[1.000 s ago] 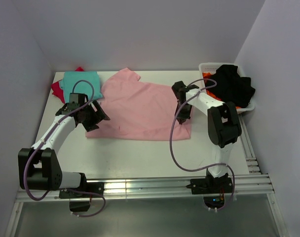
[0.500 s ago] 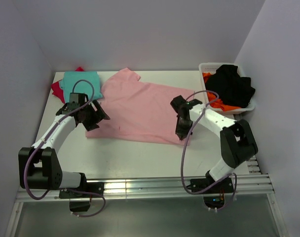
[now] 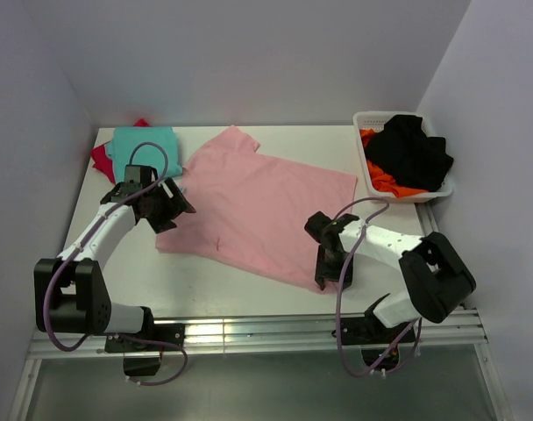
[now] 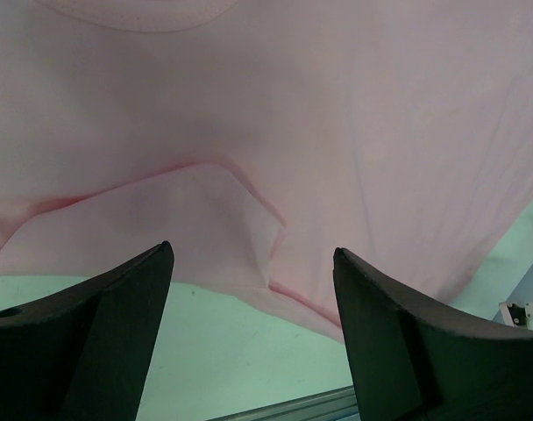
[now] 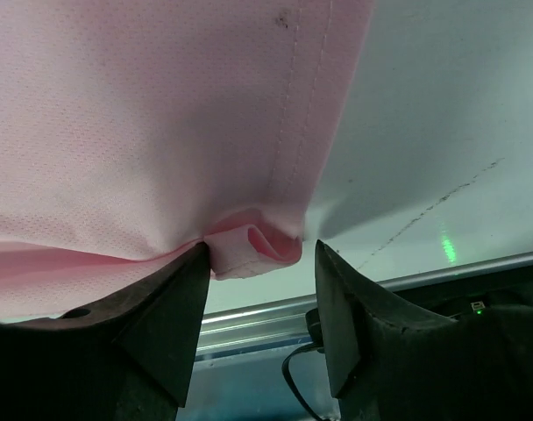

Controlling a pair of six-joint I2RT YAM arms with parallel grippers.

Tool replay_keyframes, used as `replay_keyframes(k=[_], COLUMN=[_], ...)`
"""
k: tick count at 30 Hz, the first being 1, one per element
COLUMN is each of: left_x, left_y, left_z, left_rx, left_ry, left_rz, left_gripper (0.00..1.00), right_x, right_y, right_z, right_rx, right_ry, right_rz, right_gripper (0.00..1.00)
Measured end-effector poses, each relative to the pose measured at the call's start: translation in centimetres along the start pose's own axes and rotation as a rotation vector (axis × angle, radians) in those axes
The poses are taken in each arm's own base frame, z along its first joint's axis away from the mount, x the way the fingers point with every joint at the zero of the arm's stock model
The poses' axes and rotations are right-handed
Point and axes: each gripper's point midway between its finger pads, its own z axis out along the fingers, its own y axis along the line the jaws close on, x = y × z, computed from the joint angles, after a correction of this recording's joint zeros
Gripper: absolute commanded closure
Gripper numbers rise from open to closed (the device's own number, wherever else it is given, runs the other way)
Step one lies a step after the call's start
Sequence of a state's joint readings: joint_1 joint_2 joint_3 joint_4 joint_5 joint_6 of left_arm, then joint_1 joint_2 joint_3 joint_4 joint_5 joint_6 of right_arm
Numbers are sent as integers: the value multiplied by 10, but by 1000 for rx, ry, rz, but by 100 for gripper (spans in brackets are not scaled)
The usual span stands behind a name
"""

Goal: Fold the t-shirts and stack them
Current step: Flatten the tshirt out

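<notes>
**A:** White table [image 3: 231,289], pale lilac walls on three sides. Where on it, the light pink t-shirt [image 3: 253,206]?

**B:** Spread open across the middle, set at a slant: collar toward the far left, hem toward the near right. One small fold along the near left edge.

**A:** And the hands on it?

**B:** At the near right hem corner, the right gripper [image 3: 330,279], low on the cloth. Fingers [image 5: 161,333] parted, a rolled bit of hem lying loose between them, against one finger and just short of the other. Not pinched. At the shirt's left edge, by the sleeve, the left gripper [image 3: 167,208], spread wide over the pink cloth.

**A:** Other shirts?

**B:** At the far left corner, a teal t-shirt [image 3: 144,140], folded, on top of a red t-shirt [image 3: 98,160]. Only an edge of the red showing at the left. Both just beside the pink one's sleeve.

**A:** Containers?

**B:** One white basket [image 3: 363,123] at the far right corner, near the pink shirt's far right corner but apart from it. Inside, a black garment [image 3: 411,149] heaped on top and hanging over the rim, an orange garment [image 3: 385,182] under it.

**A:** Counts, then?

**B:** Three t-shirts on the table: one pink, one teal, one red. One basket, two garments visible in it. Two arms, two grippers.
</notes>
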State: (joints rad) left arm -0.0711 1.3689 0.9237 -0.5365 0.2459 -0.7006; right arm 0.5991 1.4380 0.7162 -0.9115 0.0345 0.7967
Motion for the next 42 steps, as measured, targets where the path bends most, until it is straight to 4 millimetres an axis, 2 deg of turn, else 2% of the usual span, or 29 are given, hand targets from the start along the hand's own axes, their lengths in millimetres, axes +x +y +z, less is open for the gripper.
replay_keyframes(k=[6, 11, 15, 20, 28, 34, 39, 42], left_x=[1, 12, 26, 37, 32, 38, 39, 39], left_y=[4, 15, 22, 21, 18, 20, 17, 13], left_z=[3, 16, 29, 37, 52, 66, 71, 73], left_rx=[-18, -55, -94, -139, -234, -315, -352, -361], left_ry=[10, 58, 111, 122, 85, 84, 71, 61], left_rz=[-6, -20, -19, -4, -38, -56, -71, -78], left_gripper=[27, 35, 35, 34, 34, 36, 46, 62], right_x=[0, -11, -21, -23, -22, -23, -22, -20], right_y=[1, 9, 18, 20, 17, 15, 12, 11], right_z=[-2, -11, -19, -21, -21, -26, -28, -26], right_rx=[-5, -25, -51, -56, -49, -62, -65, -62], right_ry=[-15, -54, -87, -92, -93, -112, -117, -114], right_rz=[-11, -14, -15, -21, -46, -69, -97, -111], right_gripper=[41, 41, 41, 42, 42, 43, 44, 44])
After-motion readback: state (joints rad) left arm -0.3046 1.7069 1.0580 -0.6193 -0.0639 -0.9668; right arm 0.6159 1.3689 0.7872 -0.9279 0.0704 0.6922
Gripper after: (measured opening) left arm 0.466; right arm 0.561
